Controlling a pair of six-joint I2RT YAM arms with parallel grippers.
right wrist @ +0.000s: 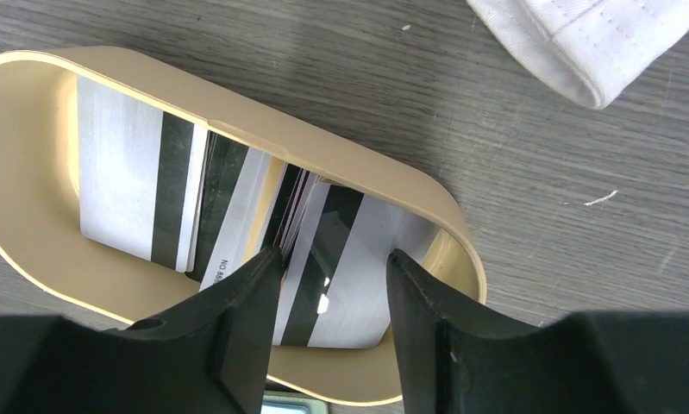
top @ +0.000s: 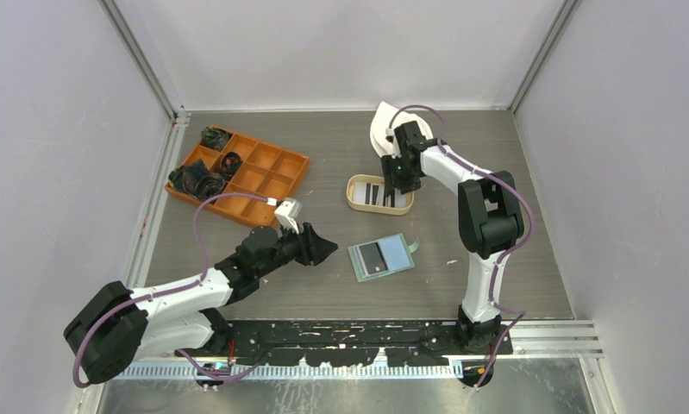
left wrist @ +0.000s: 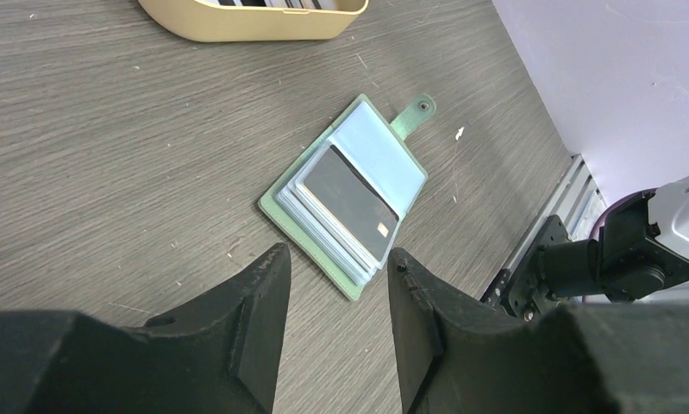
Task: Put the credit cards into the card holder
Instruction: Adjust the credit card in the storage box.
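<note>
The card holder [top: 398, 252] [left wrist: 375, 147] lies open on the table, sage-green with pale blue pockets. A black credit card [top: 373, 257] [left wrist: 349, 203] sits in its top pocket. My left gripper [top: 330, 250] [left wrist: 339, 259] hovers open and empty just left of the holder. More credit cards [top: 384, 194] [right wrist: 134, 190], white and grey with black stripes, lie fanned in the tan tray [top: 351, 191] [right wrist: 263, 129]. My right gripper [top: 403, 183] [right wrist: 334, 263] is down in the tray, jaws apart on either side of one striped card [right wrist: 341, 241]. I cannot tell whether they touch it.
An orange compartment box [top: 267, 185] with dark cord bundles [top: 204, 183] stands at the back left. A white cloth [top: 382, 129] [right wrist: 582, 43] lies just behind the tray. The tray's near wall [left wrist: 254, 26] shows beyond the holder. Enclosure walls ring the table.
</note>
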